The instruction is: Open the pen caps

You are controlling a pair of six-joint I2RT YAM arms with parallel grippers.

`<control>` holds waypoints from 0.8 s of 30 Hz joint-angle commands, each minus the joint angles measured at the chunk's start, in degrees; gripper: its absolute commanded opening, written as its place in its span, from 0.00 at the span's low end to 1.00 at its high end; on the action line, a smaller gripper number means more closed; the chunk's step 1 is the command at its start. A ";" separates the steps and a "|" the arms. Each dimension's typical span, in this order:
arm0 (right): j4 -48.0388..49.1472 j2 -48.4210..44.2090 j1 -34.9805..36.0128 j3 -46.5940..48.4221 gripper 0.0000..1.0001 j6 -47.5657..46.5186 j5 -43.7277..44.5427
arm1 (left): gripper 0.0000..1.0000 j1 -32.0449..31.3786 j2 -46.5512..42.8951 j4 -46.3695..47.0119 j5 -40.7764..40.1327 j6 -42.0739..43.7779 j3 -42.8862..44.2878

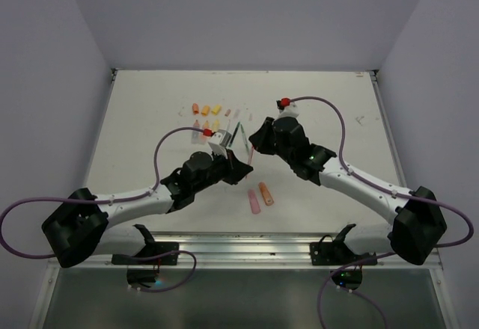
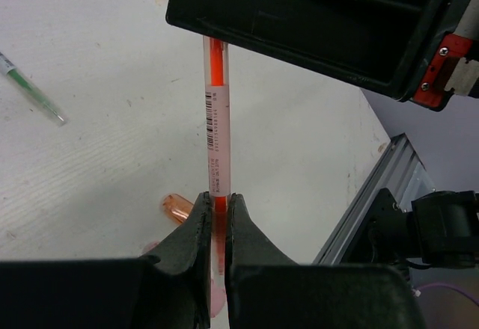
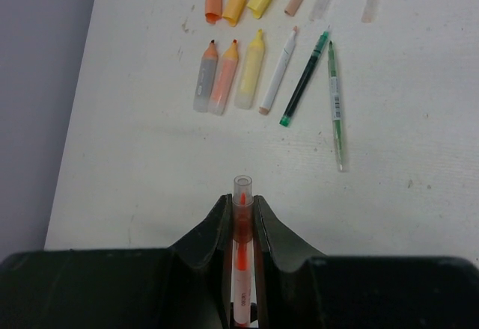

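Above the middle of the desk (image 3: 150, 157), the thin orange pen (image 2: 217, 120) hangs in the air between the two arms. It touches nothing but the fingers that pinch it.

The left gripper (image 2: 217, 224) is squeezed shut on one end of the pen. The right gripper (image 3: 242, 224) is squeezed shut on the other end. A clear cap (image 3: 242, 188) pokes out just past the right gripper's fingertips, and it looks like it is on the pen.

The pen's long way runs straight from one gripper to the other. The capped end points toward the row of pens (image 3: 247, 75) lying farther away on the desk. Those pens have bare tips, and their loose caps (image 3: 234, 5) lie just beyond them.

The step now looks like pulling this cap off. To do it well, both grippers should hold tight and move apart along the pen's long line. They should not lift, twist sideways or bend it, because the pen is thin and could slip or snap. A slow, straight pull is best. The cap is small and smooth, so it might pop free fast and fall.
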 commanded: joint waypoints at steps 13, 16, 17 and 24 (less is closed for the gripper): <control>6.15 6.42 -6.31 17.82 0.00 -8.00 10.01 | 0.00 -2.82 2.04 -0.07 3.76 -3.69 -4.09; 7.37 8.09 -7.45 20.28 0.00 -8.44 10.10 | 0.00 -3.09 2.66 0.28 3.76 -4.30 -4.44; 7.81 8.27 -7.71 20.55 0.00 -8.79 10.19 | 0.00 -3.17 2.74 0.28 3.68 -4.48 -4.53; 12.29 8.80 -9.21 22.22 0.00 -11.08 11.86 | 0.00 -3.17 3.36 0.63 3.85 -4.57 -4.62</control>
